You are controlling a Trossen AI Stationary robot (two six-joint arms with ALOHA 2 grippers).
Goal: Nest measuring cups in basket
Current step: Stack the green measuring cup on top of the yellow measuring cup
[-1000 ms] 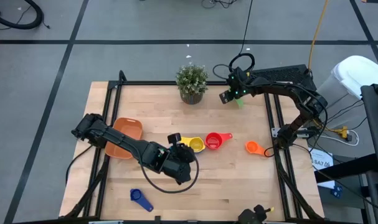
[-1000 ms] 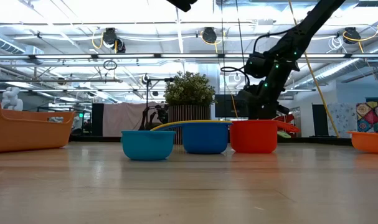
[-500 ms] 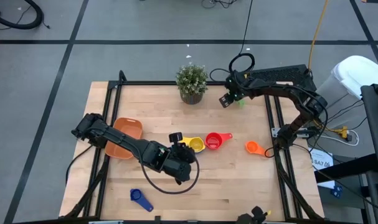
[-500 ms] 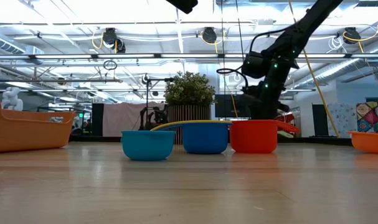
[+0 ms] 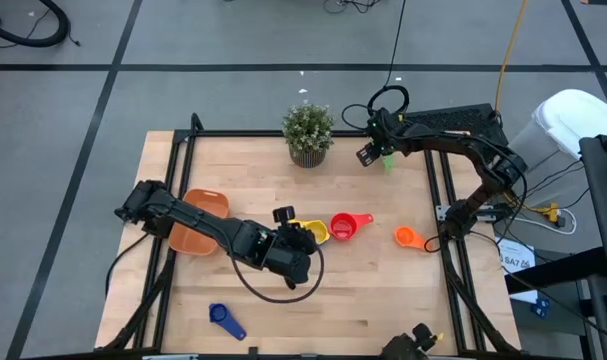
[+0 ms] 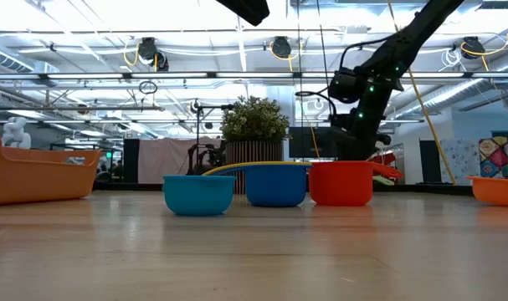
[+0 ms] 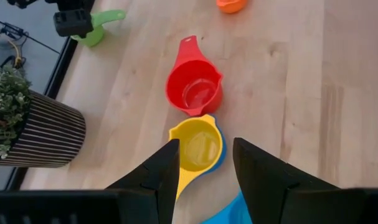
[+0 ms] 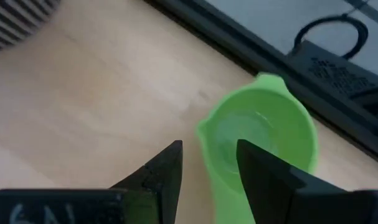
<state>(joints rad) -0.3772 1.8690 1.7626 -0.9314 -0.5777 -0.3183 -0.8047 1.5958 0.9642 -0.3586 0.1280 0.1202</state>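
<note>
one green cup beneath right tool

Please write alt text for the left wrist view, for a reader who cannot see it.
Open jaws of the left gripper hover above a yellow measuring cup on the wooden table. A red cup lies just beyond it, a potted plant to one side.

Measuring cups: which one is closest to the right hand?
The green cup, at the table's far edge beside the right hand; the others lie mid-table or nearer.

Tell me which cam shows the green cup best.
Right wrist view: the green cup fills the frame, bowl open. Left wrist view shows it small; high view only a sliver by the right end effector; low view hides it.
</note>
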